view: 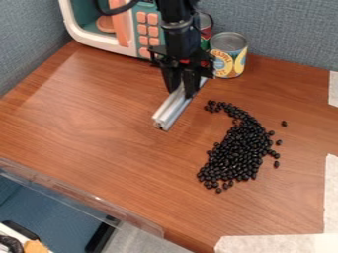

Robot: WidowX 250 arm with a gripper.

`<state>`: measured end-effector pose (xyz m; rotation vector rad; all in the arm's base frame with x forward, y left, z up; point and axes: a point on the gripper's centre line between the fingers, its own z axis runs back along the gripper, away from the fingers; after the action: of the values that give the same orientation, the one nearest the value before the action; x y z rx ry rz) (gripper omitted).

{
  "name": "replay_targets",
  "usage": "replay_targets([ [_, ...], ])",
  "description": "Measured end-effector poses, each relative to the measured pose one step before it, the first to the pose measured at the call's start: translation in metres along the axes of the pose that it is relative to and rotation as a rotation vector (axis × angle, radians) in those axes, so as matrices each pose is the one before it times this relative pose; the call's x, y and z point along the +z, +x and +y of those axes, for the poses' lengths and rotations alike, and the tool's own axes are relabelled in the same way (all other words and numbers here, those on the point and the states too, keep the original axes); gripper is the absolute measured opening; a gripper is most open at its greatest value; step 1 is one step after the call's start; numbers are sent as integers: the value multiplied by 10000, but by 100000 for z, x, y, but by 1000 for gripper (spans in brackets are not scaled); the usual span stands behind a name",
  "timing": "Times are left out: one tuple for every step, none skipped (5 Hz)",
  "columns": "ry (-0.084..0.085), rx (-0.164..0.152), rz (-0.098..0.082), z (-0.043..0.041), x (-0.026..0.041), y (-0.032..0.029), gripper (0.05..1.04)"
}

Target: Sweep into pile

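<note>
The gripper (182,92) hangs over the upper middle of the table, shut on a silver metal bar (173,107). The bar lies at a slant along the wood, its lower end toward the lower left and its upper end behind the fingers. Black beans (237,148) form a long curved heap to the right of the bar and below it, apart from it. A single bean (284,123) and a few others lie loose off the heap's right side.
Behind the gripper stand a toy microwave (125,29) at the upper left and a yellow-labelled can (229,55) with another can beside it. White tape (284,243) marks the right and lower right. A clear plastic strip (79,195) edges the table's lower left.
</note>
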<state>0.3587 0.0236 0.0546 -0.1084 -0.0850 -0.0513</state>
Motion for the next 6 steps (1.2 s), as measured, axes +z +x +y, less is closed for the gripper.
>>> replay_targets([
  [457,-339,7,1508,-1825,673,350],
  [668,-162,-146,1312,-1448,902,350],
  [450,-126,6,562,-1228,538,350],
  [337,-430,72,-776,-359,1609,350],
  [25,-788,-74,-2067,90,1512,350],
  [-31,-1055,-49,-3237,242,825,350],
])
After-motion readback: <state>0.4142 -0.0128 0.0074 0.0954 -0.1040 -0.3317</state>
